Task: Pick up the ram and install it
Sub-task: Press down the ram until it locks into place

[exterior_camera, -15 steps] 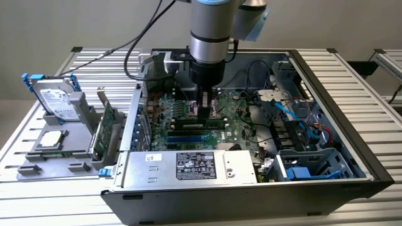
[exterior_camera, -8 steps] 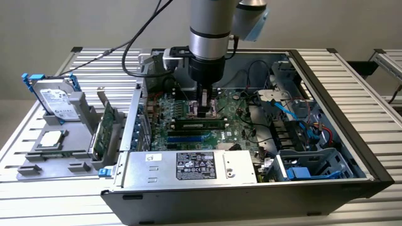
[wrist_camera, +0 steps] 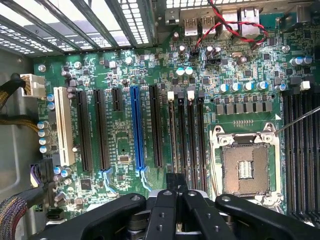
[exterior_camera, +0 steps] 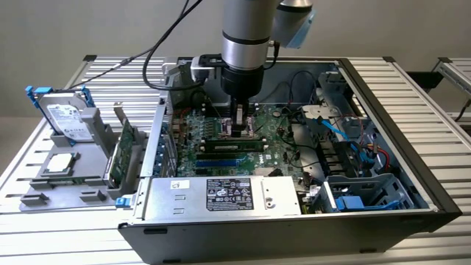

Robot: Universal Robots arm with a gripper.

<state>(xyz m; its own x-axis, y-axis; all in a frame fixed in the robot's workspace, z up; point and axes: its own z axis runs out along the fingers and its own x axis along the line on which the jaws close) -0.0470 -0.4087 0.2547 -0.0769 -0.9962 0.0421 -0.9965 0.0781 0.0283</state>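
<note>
ram (exterior_camera: 234,146) fully visible below gripper (exterior_camera: 240,130) (exterior view), label text on power supply (exterior_camera: 220,194) unreadable

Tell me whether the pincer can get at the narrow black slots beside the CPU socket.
Probably yes. The shut pincer hangs right over the slots, beside the socket; the red wires lie well off at the board's edge and nothing crosses between.
</note>
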